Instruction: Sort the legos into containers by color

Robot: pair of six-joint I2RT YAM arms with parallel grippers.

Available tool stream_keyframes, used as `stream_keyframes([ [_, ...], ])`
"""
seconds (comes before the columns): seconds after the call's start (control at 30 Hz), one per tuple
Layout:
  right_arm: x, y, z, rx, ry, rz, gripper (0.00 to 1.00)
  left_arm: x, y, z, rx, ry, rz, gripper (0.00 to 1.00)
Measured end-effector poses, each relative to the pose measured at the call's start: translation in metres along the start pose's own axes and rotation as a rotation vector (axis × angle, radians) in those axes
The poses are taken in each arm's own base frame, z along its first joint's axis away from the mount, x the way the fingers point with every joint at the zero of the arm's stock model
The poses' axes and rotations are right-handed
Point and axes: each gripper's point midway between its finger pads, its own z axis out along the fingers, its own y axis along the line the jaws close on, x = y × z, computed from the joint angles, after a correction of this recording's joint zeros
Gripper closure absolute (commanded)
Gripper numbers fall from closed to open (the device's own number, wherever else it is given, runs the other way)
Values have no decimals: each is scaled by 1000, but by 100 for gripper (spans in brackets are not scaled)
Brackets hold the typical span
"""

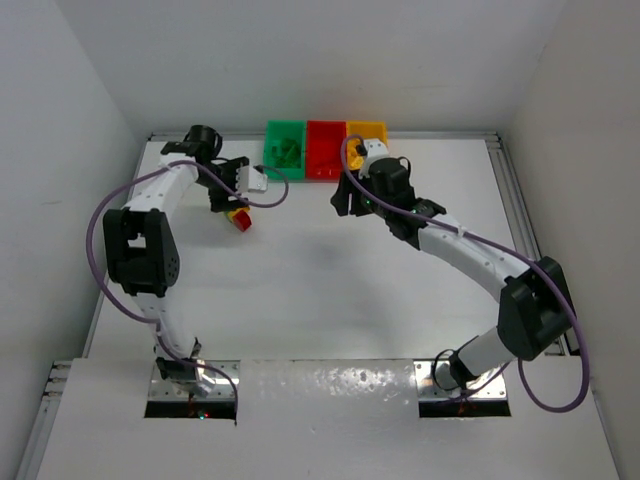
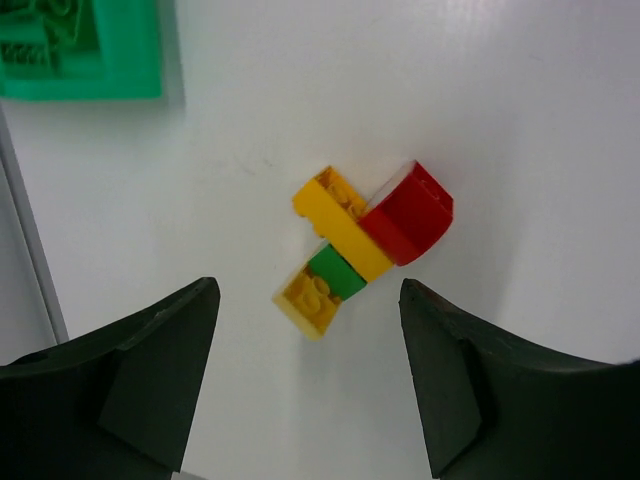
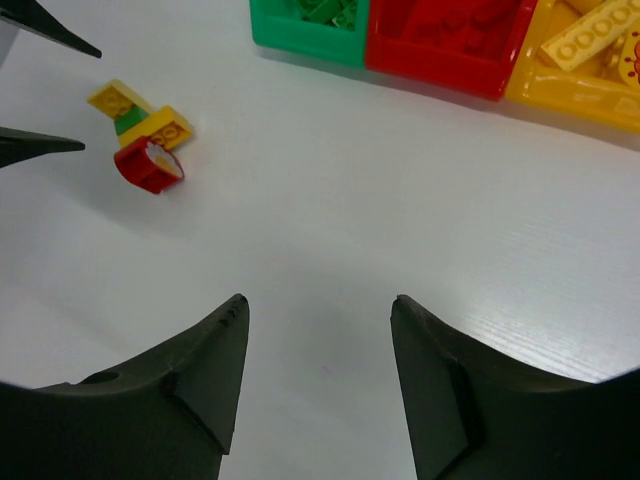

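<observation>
At frame centre, legos (image 2: 360,245): glossy studded yellow, green, red bricks, clustered; left gripper (image 2: 308,292) and right gripper (image 3: 319,298) part-open, empty.

You're looking at a white surface (image 1: 320,290) with one mixed clump of legos (image 2: 350,245) on it: a bright yellow brick (image 2: 340,225), a green brick (image 2: 335,272), a paler yellow brick (image 2: 308,298) and a glossy red piece (image 2: 408,213), which shows one pale face from the right wrist view.

Your green container (image 3: 300,40) holds green bricks, the red container (image 3: 440,70) red, and the yellow container (image 3: 570,100) yellow.

The left pincer (image 2: 308,340) and right pincer (image 3: 318,320) are both matte black. The arms are white with black joints, and the cables (image 1: 95,235) are purple.
</observation>
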Motion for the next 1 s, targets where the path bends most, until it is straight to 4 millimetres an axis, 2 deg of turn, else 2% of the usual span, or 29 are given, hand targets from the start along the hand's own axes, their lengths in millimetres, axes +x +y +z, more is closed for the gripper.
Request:
stream_keyframes([
  [0.13,8,-4,-6,10,12,-3,42,4,-10,13,90,-11,119,29],
  [0.27,5,-3,-10,7,2,-3,42,19,-20,31,169,13,184,29],
  [0.57,5,-2,-10,6,2,1,42,41,-39,46,232,70,272,31],
  [0.7,5,-2,-10,6,4,0,42,47,-35,52,216,89,291,34],
  [0.8,7,-3,-10,8,10,0,42,50,-29,59,181,95,308,38],
  [0.83,7,-3,-10,8,11,0,42,51,-29,61,176,98,312,43],
  [1.0,8,-3,-10,10,15,0,42,54,-25,66,153,103,319,57],
])
